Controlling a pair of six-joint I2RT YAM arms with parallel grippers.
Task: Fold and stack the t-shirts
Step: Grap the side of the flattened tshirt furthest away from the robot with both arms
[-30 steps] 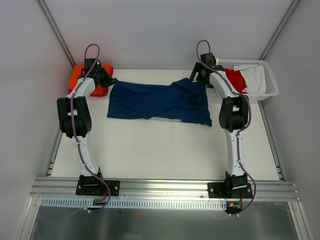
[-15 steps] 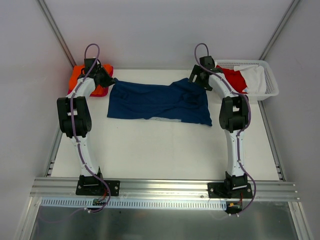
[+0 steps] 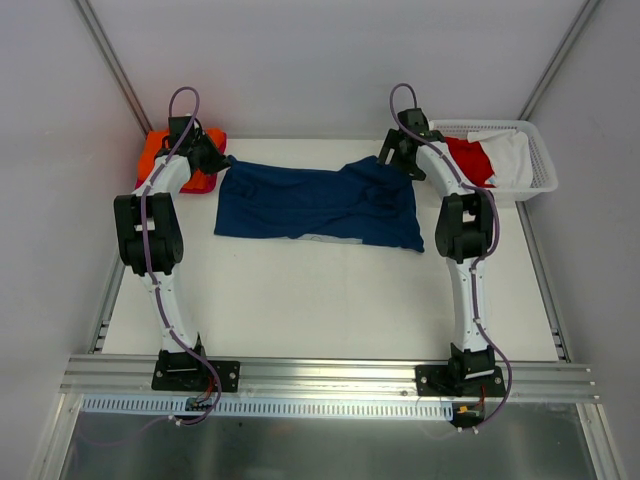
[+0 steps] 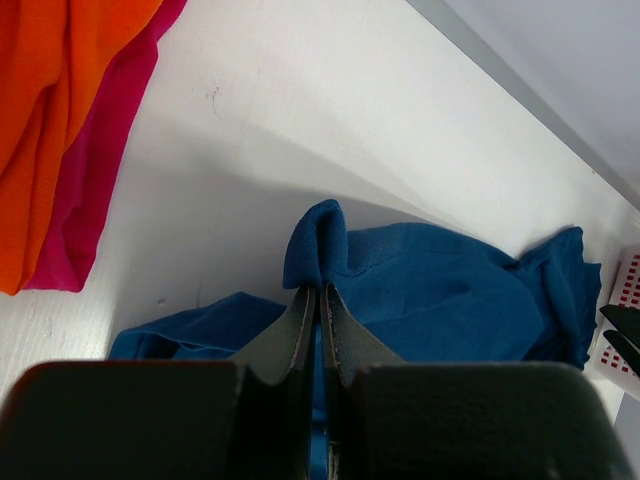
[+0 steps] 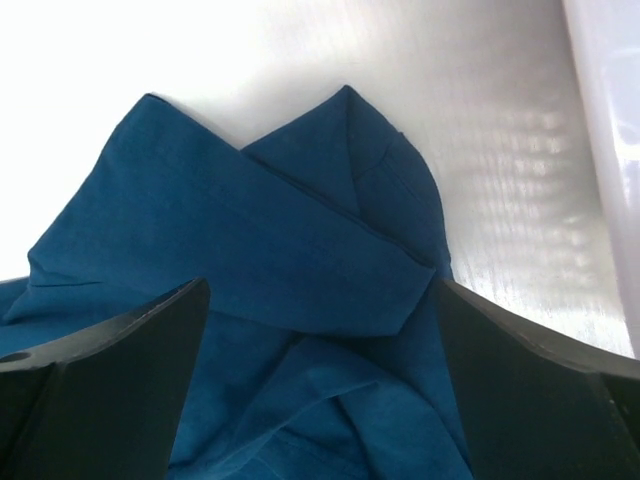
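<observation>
The navy blue t-shirt [image 3: 315, 205] lies spread across the far middle of the table, its right half rumpled. My left gripper [image 3: 220, 160] is shut on a raised fold at the shirt's far left corner; in the left wrist view the gripper [image 4: 320, 290] pinches navy cloth [image 4: 440, 290] between its pads. My right gripper [image 3: 393, 157] hangs open over the shirt's far right corner. In the right wrist view that gripper [image 5: 320, 300] has its fingers wide on either side of a folded flap of the navy shirt [image 5: 260, 240], not touching it.
A folded orange t-shirt [image 3: 155, 152] on a magenta-pink one [image 4: 95, 190] sits at the far left corner. The white lattice basket [image 3: 545, 165] at the far right holds a red shirt [image 3: 468, 158] and a white shirt [image 3: 510, 155]. The back wall rail runs close behind both grippers.
My right gripper has shifted slightly left and down toward the shirt's far right corner. The left gripper and the shirt have not moved.
</observation>
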